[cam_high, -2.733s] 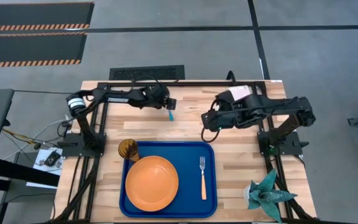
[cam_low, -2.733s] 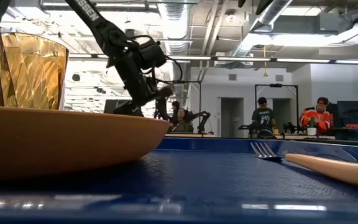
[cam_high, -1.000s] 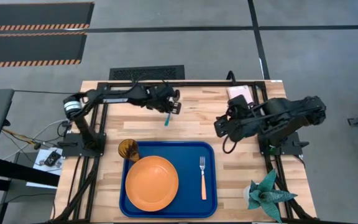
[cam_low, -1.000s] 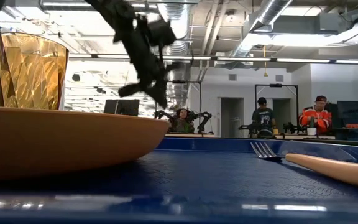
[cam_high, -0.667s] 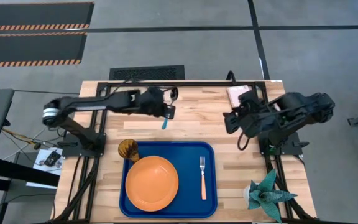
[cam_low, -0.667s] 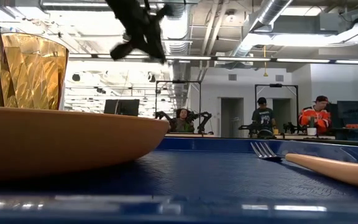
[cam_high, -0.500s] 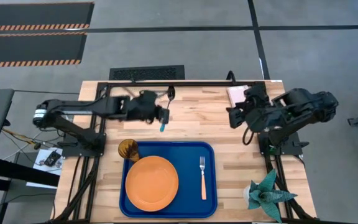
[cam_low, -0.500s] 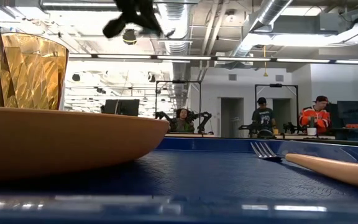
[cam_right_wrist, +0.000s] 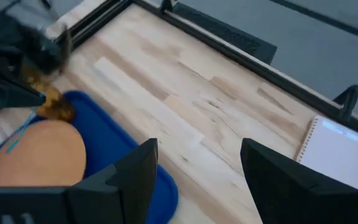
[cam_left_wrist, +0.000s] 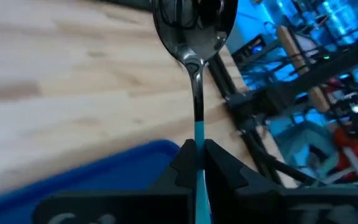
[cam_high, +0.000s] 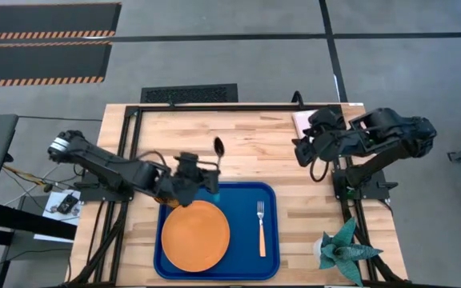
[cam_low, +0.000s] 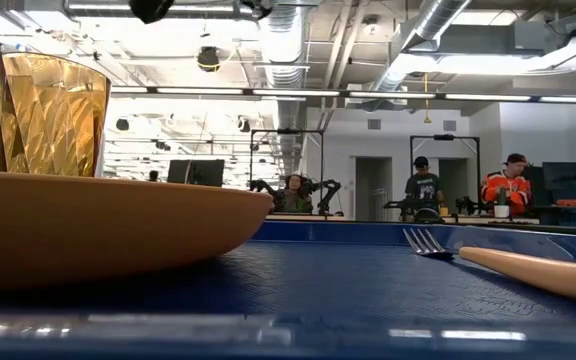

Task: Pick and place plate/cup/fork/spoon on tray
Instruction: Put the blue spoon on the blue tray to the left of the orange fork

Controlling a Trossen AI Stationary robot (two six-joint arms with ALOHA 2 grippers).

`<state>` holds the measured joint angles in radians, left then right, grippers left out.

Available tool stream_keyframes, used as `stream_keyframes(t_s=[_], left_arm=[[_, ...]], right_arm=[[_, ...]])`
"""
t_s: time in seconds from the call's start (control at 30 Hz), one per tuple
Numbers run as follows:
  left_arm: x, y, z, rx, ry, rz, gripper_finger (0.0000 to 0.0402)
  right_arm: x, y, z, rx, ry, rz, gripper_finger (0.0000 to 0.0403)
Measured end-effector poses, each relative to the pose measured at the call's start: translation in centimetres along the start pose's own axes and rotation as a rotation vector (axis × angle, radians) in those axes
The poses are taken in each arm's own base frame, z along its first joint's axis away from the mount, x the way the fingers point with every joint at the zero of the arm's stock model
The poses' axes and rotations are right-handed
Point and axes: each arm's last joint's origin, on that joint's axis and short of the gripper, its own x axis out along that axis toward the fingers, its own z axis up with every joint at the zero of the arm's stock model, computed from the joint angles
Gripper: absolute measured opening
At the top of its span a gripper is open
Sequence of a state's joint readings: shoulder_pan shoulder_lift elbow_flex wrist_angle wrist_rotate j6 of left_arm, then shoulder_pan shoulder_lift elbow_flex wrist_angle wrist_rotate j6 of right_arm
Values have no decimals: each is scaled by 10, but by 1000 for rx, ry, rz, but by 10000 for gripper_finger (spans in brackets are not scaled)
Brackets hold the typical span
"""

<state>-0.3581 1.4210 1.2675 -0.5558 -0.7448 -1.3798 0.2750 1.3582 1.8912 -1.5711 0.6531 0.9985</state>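
Observation:
My left gripper hangs over the far edge of the blue tray, shut on the spoon. The spoon's dark bowl sticks out toward the table's far edge. The orange plate and the orange-handled fork lie on the tray. The amber cup stands at the tray's far left corner, mostly under my left arm in the high view. My right gripper waits open above the table's far right, holding nothing. My left gripper pinches the spoon's light blue handle between its two fingers, close to where the metal neck begins. The spoon lies crosswise to the fingers and juts out on either side of them. It is lifted clear of table and tray.
A pinkish-white notebook-like block lies at the far right, next to my right arm. A green plant stands at the near right corner. Bare wood stretches between the tray's far edge and the table's far edge.
My left gripper has carried the spoon from the far middle of the table toward the near edge and up, to above the tray's far edge, after closing on it. My right gripper has drawn back toward the far right, still open.

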Motion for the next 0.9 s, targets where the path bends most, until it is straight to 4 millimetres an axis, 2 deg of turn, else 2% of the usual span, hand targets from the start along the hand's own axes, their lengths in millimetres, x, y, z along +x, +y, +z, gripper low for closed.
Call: stream_keyframes(t_s=[0.17,0.43,0.7,0.9], left_arm=[[13,-15,-29,-37,52,-100,0],[29,-34,-39,-7,67,-54,0],[64,-29,-54,-21,112,15,0],[82,-23,-73,-45,167,56,0]], right_arm=[[-8,-4,-2,-86,14,46,254],[-22,-12,-6,-128,3,103,254],[-30,-14,-9,-136,1,142,254],[-34,-16,-11,-143,-2,162,254]])
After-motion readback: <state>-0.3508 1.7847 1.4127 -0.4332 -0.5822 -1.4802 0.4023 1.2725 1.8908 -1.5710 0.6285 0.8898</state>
